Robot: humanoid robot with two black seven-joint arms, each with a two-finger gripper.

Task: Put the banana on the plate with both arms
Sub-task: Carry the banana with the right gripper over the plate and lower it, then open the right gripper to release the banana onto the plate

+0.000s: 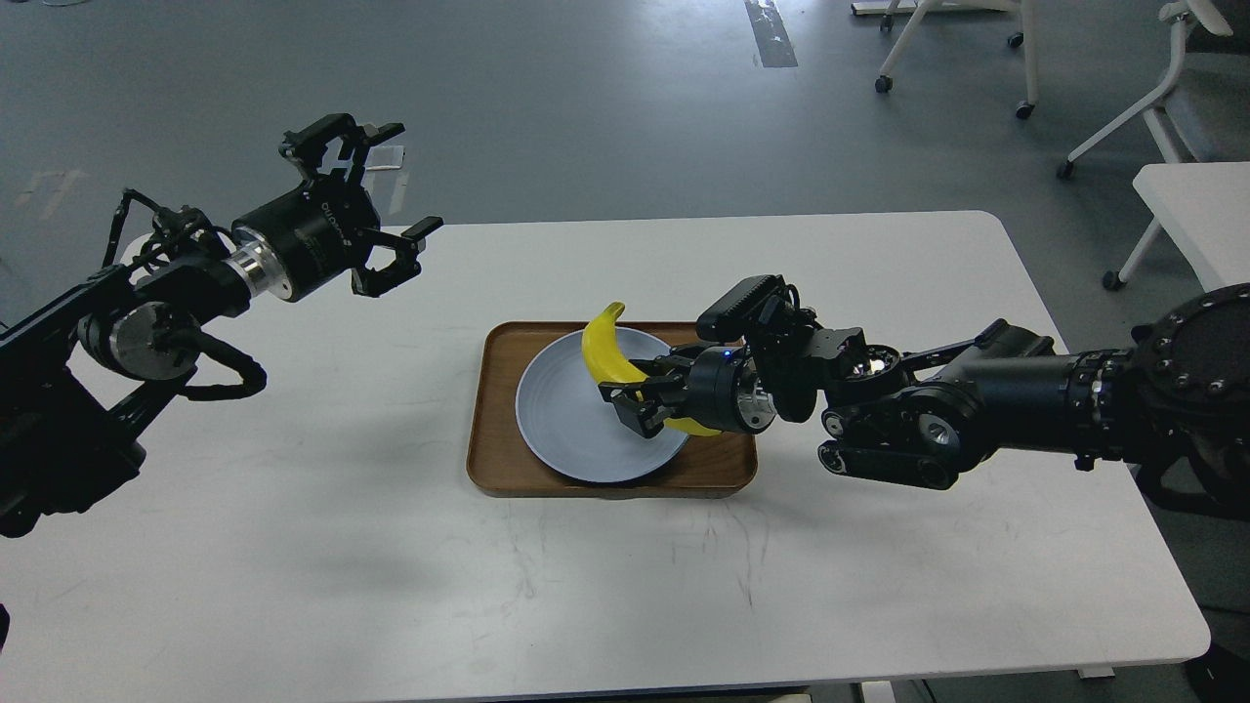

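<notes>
The yellow banana (607, 350) is held in my right gripper (635, 402), whose fingers are shut around its lower half. It stands tilted, tip up, over the right part of the pale blue-grey plate (562, 420). I cannot tell whether it touches the plate. The plate rests on a brown wooden tray (493, 430) in the middle of the white table. My left gripper (376, 210) is open and empty, raised above the table's far left, well apart from the plate.
The white table (879, 547) has bare room in front and on both sides of the tray. A second white table (1196, 210) and office chairs (1162, 88) stand at the far right on the grey floor.
</notes>
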